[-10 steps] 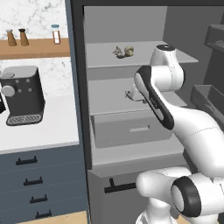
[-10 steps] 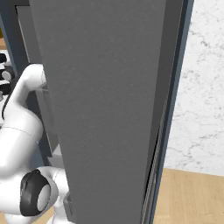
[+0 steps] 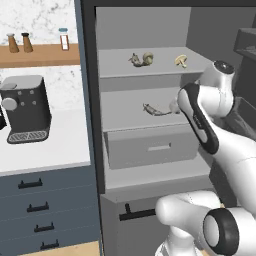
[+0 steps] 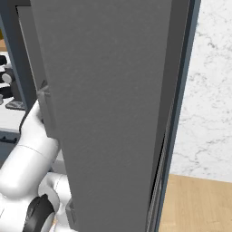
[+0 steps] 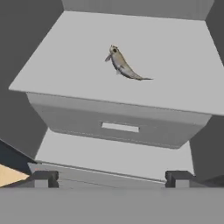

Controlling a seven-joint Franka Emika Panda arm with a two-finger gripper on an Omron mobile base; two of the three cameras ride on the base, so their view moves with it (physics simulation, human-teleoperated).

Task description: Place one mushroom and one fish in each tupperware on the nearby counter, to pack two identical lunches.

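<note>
Your gripper (image 5: pixel 111 176) is spread wide and grasps nothing, its fingertips (image 5: pixel 43 177) apart at the bottom of the hand view. One fish (image 5: pixel 124 65) lies at 12 o'clock from it on the fridge's middle shelf (image 3: pixel 127 107), above the drawer (image 3: pixel 150 146). On the top shelf (image 3: pixel 150 67) you'll find another fish (image 3: pixel 135 60) touching a mushroom (image 3: pixel 147 58), a second mushroom (image 3: pixel 181 60) at 3 o'clock of them.

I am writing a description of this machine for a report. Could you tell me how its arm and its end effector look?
The arm has smooth, rounded white shells with glossy dark grey bands and round dark caps at its joints; the left base view shows no loose cables on it. The end effector ends in two small, dark, blocky fingertips, seen in the hand view.
</note>
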